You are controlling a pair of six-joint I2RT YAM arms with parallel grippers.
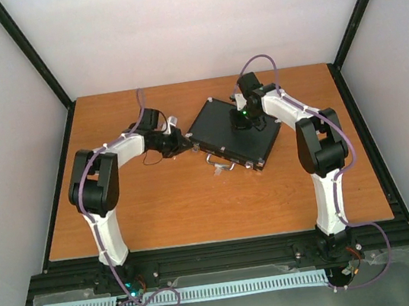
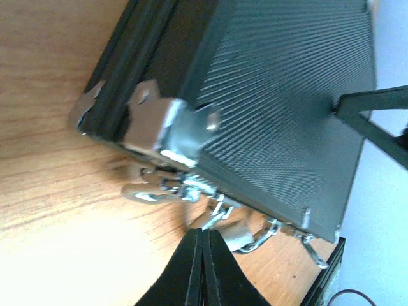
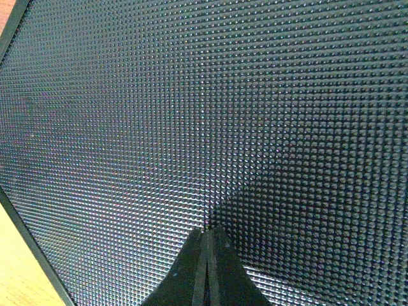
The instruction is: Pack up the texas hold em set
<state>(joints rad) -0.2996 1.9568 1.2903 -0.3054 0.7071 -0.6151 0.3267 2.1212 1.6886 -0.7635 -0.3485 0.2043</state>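
Observation:
The texas hold em set's flat black case (image 1: 225, 138) lies closed in the middle of the table, turned at an angle. Its dimpled lid (image 3: 191, 115) fills the right wrist view. My right gripper (image 3: 205, 229) is shut, its tips resting on the lid near the centre (image 1: 244, 122). My left gripper (image 2: 203, 231) is shut and empty, low over the wood just off the case's front edge (image 1: 186, 143). Ahead of it are a silver corner (image 2: 159, 127), a loose-hanging silver clasp (image 2: 156, 190) and the handle (image 2: 245, 234). No chips, disc or dice show.
The wooden table (image 1: 158, 206) has black frame rails along its left, right and near edges. White walls close in the back and sides. The right arm's dark finger (image 2: 376, 118) shows over the lid in the left wrist view.

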